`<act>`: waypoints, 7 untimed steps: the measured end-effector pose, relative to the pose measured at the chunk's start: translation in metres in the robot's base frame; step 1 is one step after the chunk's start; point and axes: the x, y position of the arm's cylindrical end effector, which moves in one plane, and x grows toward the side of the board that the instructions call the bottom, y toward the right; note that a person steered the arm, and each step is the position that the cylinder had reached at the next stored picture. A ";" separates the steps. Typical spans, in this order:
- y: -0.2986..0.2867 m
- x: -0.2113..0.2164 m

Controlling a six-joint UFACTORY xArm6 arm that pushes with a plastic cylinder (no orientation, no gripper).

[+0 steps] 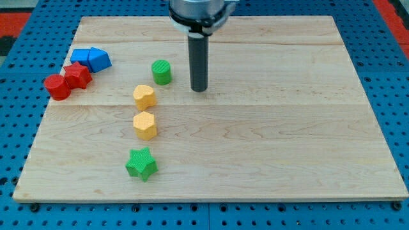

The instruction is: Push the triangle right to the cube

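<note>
1. At the view's far left sat a red cylinder touching a red block of faceted shape; just above them lay two blue blocks, a flat blue cube and a blue wedge, which I took for the triangle, already touching.
2. Further right stood two yellow blocks, a green star and a green cylinder.
3. My tip rested right of the green cylinder, touching nothing and well apart from the wedge; no jaws existed to report.
4. I judged the push not needed any more, the wedge being against the cube's right side; next I needed to move away without going to the wedge.
</note>
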 end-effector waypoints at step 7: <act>-0.006 -0.157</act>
